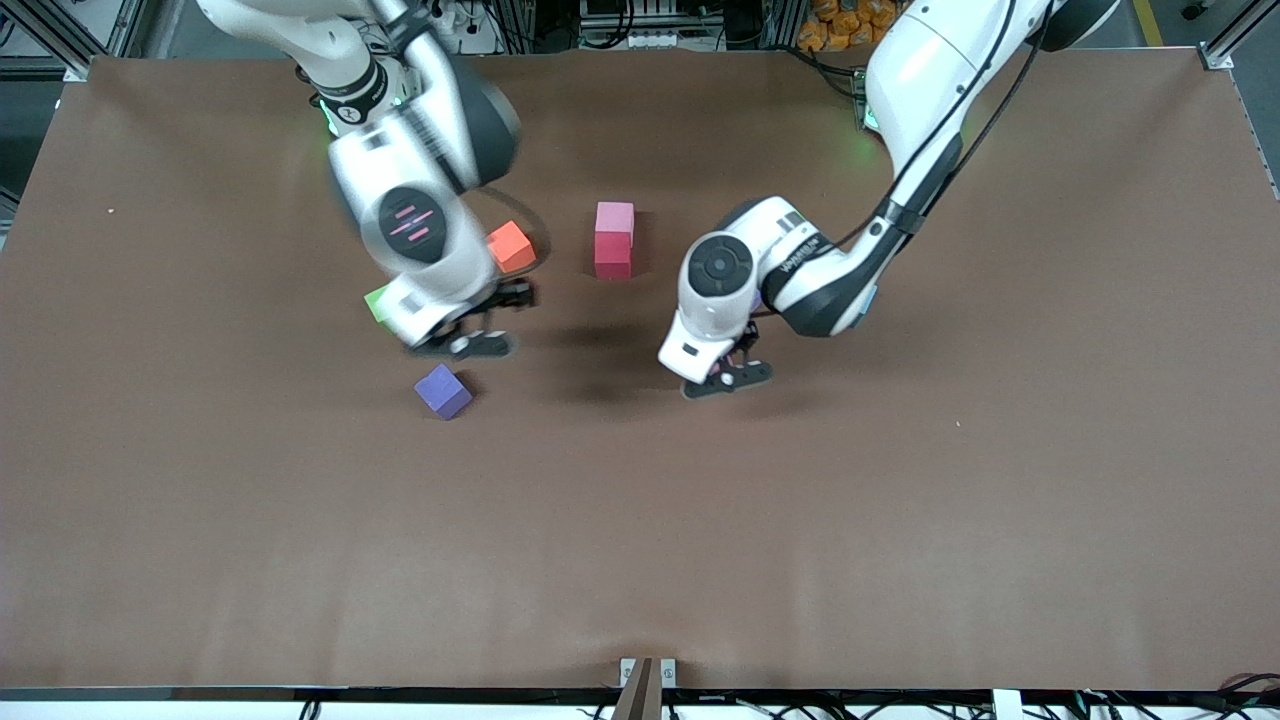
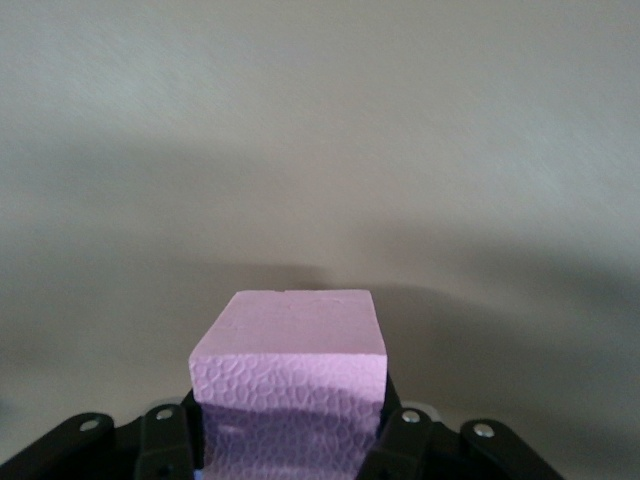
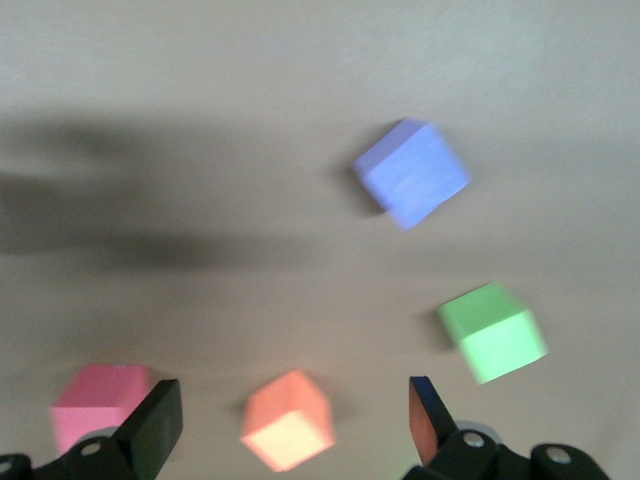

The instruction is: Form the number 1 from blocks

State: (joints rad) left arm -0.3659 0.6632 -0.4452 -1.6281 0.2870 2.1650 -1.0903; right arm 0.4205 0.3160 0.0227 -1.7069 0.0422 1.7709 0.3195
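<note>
A light pink block (image 1: 614, 218) touches a crimson block (image 1: 612, 258) that lies just nearer the camera, mid-table. A purple block (image 1: 443, 391) lies alone, nearer the camera, toward the right arm's end. My left gripper (image 1: 727, 378) hangs over bare table beside that pair, shut on a pale pink block (image 2: 290, 345); the hand hides this block in the front view. My right gripper (image 1: 470, 342) is open and empty above the table between the purple block (image 3: 412, 172) and the orange cube. The other purple block is partly hidden behind my left arm.
An orange cube (image 1: 511, 246) and a green cube (image 1: 380, 303) sit by the right hand. In the right wrist view, the orange cube (image 3: 288, 420) lies under the open fingers, and the green cube (image 3: 493, 331) and a pink-red block (image 3: 100, 405) flank it.
</note>
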